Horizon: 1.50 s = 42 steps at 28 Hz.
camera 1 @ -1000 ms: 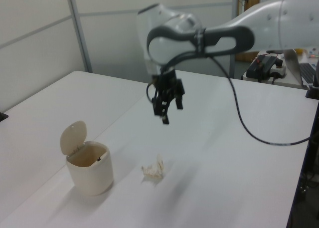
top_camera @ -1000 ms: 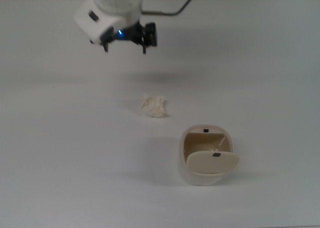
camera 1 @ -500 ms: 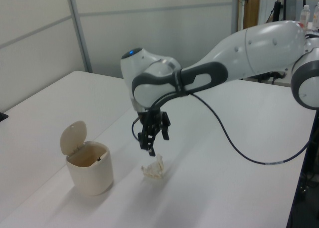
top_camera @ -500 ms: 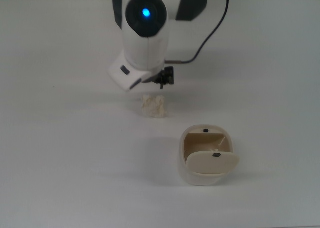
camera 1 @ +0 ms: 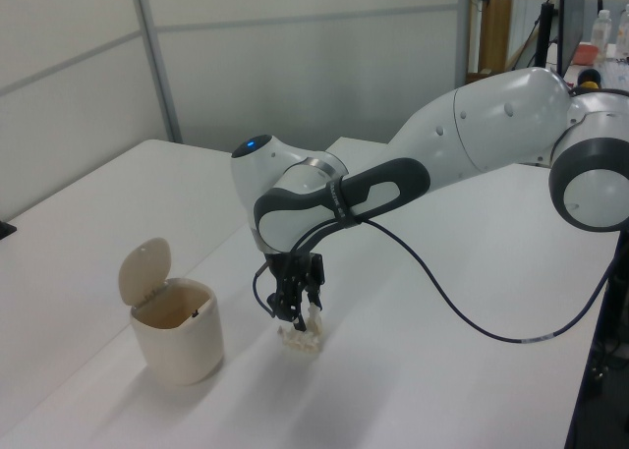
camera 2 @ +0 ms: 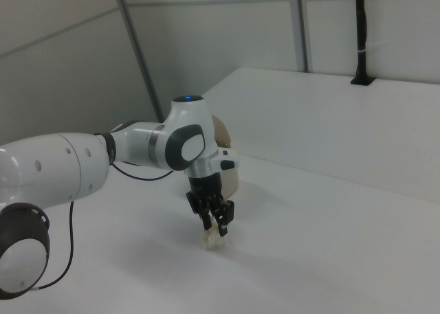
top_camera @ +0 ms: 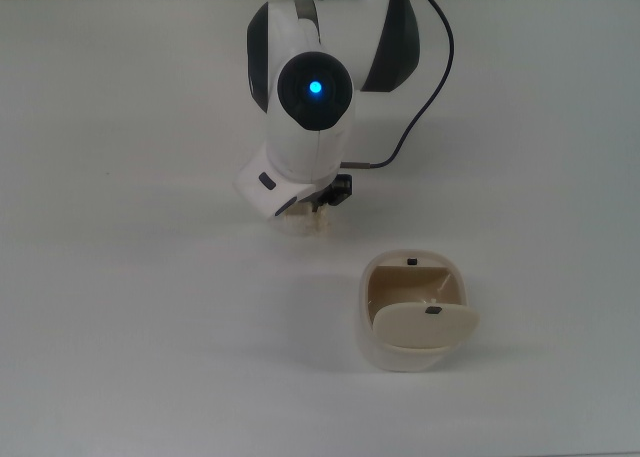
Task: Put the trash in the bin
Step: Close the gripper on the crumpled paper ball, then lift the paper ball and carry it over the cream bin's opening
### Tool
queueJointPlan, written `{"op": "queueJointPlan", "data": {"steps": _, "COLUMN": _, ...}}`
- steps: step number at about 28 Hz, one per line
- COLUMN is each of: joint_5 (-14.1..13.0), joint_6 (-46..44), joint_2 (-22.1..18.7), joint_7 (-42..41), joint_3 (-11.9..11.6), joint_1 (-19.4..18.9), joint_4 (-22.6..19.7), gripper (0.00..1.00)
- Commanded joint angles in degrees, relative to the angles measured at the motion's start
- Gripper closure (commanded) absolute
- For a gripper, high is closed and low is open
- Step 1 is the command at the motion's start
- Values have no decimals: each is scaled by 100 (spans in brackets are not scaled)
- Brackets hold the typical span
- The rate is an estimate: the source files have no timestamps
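Observation:
The trash (camera 1: 303,340) is a lumpy off-white paper wad lying on the white table. My gripper (camera 1: 298,319) has come straight down onto it, and its black fingers stand open on either side of the wad's top, as the right view also shows (camera 2: 216,229). In the top view the arm's wrist covers most of the trash (top_camera: 300,225). The bin (camera 1: 177,349) is cream-beige with its swing lid tipped open; it stands a short way to the left view's left of the wad. In the top view the bin (top_camera: 366,322) is to the lower right of the wad.
A black cable (camera 1: 462,307) loops from the arm over the table. The table's edge (camera 1: 590,321) runs down the left view's right side. A wall with panels (camera 1: 147,66) rises behind the table.
The arm has come down from high above the table onto the trash. Its open fingers now straddle the wad. The bin and the trash have not moved.

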State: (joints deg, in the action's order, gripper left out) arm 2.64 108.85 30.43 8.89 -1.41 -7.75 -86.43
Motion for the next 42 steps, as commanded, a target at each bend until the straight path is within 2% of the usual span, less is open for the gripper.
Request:
{"op": "queueJointPlan", "data": {"steps": 1, "joint_5": 88, "joint_6": 277, "joint_2": -2, "joint_7": 105, "joint_3": -26, "joint_1": -7, "joint_4": -111, "gripper": 100}}
{"op": "queueJointPlan", "data": {"steps": 5, "joint_5": 123, "joint_6": 286, "joint_2": 7, "joint_7": 69, "joint_3": -35, "joint_1": -7, "joint_4": -102, "gripper": 100}}
{"op": "queueJointPlan", "data": {"steps": 9, "joint_5": 272, "joint_6": 277, "joint_2": -11, "joint_7": 43, "joint_3": -44, "joint_1": 2, "joint_4": -76, "gripper": 100}}
{"op": "queueJointPlan", "data": {"steps": 14, "joint_5": 614, "joint_6": 277, "joint_2": -90, "joint_7": 43, "joint_3": -35, "joint_1": -24, "joint_4": -6, "gripper": 100}}
{"op": "queueJointPlan", "data": {"steps": 17, "joint_5": 808, "joint_6": 277, "joint_2": -299, "joint_7": 52, "joint_3": -9, "joint_1": -77, "joint_4": 82, "gripper": 100}}
{"op": "queueJointPlan", "data": {"steps": 22, "joint_5": 870, "joint_6": 286, "joint_2": -616, "joint_7": 43, "joint_3": -18, "joint_1": -244, "joint_4": 135, "gripper": 100}}
{"op": "queueJointPlan", "data": {"steps": 24, "joint_5": 861, "joint_6": 417, "joint_2": -740, "joint_7": 69, "joint_3": -9, "joint_1": -288, "joint_4": 310, "gripper": 100}}
{"op": "queueJointPlan", "data": {"steps": 28, "joint_5": 852, "joint_6": 979, "joint_2": -881, "joint_7": 122, "joint_3": -9, "joint_1": -393, "joint_4": 328, "gripper": 100}}
{"op": "queueJointPlan", "data": {"steps": 34, "joint_5": 826, "joint_6": 2244, "joint_2": -872, "joint_7": 140, "joint_3": -9, "joint_1": -587, "joint_4": 276, "gripper": 100}}
{"op": "queueJointPlan", "data": {"steps": 38, "joint_5": 835, "joint_6": 2781, "joint_2": -811, "joint_7": 131, "joint_3": -9, "joint_1": -622, "joint_4": 232, "gripper": 100}}
{"op": "queueJointPlan", "data": {"steps": 42, "joint_5": 887, "joint_6": 3317, "joint_2": -530, "joint_7": 104, "joint_3": 0, "joint_1": -745, "joint_4": 232, "gripper": 100}}
